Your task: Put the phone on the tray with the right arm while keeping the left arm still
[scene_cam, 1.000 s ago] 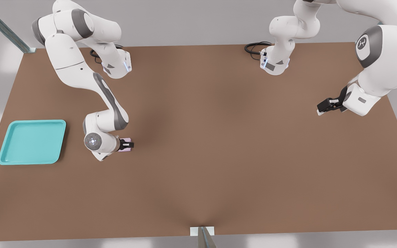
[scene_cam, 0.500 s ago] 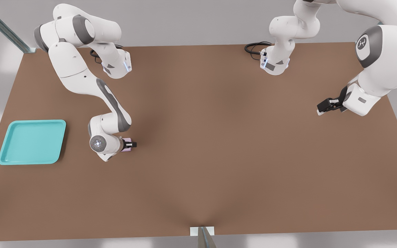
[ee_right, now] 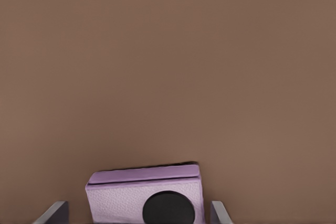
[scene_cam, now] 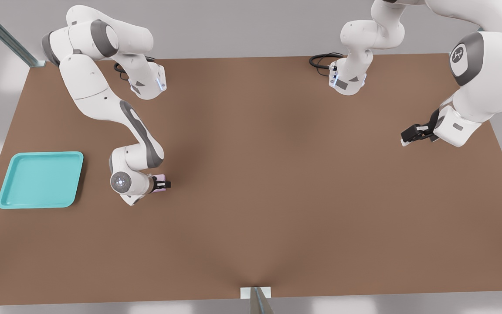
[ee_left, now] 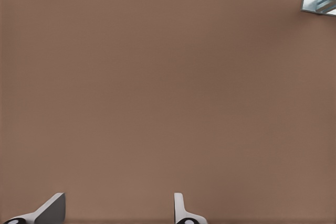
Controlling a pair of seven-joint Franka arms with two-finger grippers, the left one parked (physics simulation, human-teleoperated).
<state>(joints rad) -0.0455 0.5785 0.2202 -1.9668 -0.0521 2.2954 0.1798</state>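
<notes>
Two fingers (ee_right: 55, 212) of our gripper (scene_cam: 162, 184) sit either side of the phone (ee_right: 144, 195); we cannot tell whether they clamp it. It sits left of the desk's (scene_cam: 277, 196) centre. We judge it small, rigid, light, best pinched across its sides. Nothing stands between it and the tray (scene_cam: 40, 179) by the desk's left edge.

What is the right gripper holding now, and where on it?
The gripper has its fingers either side of the small pink-lilac phone; whether they clamp it cannot be told.
</notes>
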